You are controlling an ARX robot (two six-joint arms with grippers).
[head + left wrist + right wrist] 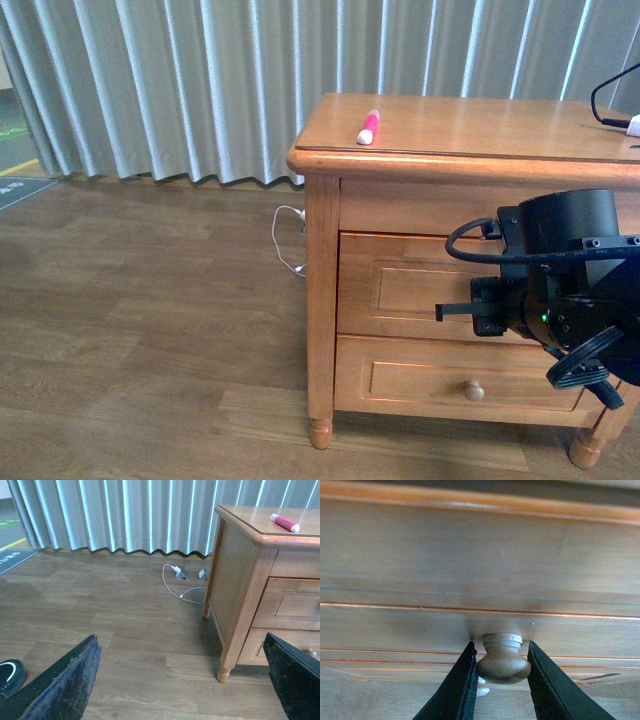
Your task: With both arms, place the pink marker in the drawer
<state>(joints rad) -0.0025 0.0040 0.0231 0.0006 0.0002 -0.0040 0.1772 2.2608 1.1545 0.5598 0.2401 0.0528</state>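
In the front view a wooden cabinet stands on the brown floor before a pale curtain. The pink marker lies on the worktop, near its front left corner, with the white end toward the front edge. The black right arm hangs in front of the upper drawer, which is closed, and it hides that drawer's right part. The lower drawer shows its own small round handle. In the left wrist view the left claw is spread wide over the floor, well apart from the cabinet, and holds nothing. Its two dark fingers stand at the two sides of the picture. The marker is seen again on the worktop, near the corner. In the right wrist view the right claw pinches the metal knob of the drawer: one black finger lies against each side of the knob, close to the drawer front.
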